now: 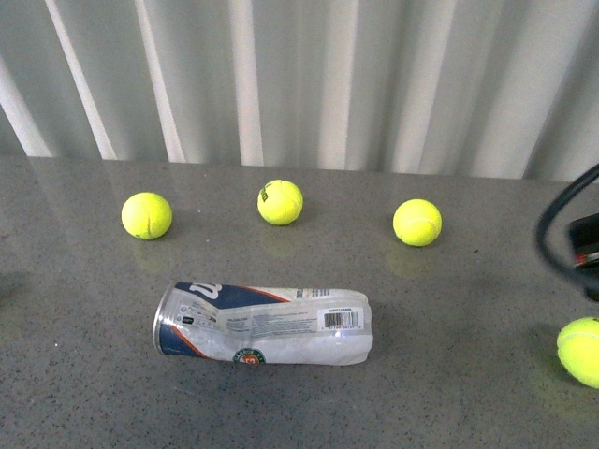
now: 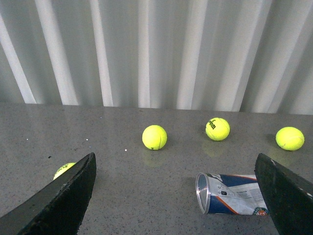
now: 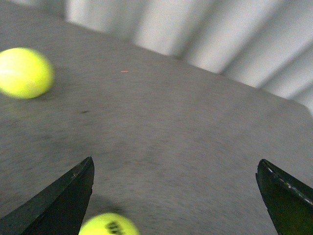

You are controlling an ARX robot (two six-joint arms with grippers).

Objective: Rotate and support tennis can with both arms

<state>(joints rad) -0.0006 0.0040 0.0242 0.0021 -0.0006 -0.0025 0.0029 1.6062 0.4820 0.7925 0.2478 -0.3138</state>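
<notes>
The left jaws are standing wide apart and gripping nothing, hovering over the table. The tennis can is lying on its side ahead of them. It is not in the gap but off toward one jaw, with its silver-rimmed open mouth facing the gap. Three tennis balls are sitting in a row beyond the can, well apart from it. Further right, the right arm is only just showing at the edge of the front view, with a fourth ball near it. The right jaws are also gaping and holding nothing. Their view is smeared, so a near ball may be touching one jaw or merely lying beside it. The can is not appearing in their view at all.

This looks like the approach step, with neither arm touching the can. The next move is calling for both pairs of jaws to close in on the can's two ends while steering clear of the loose balls.
</notes>
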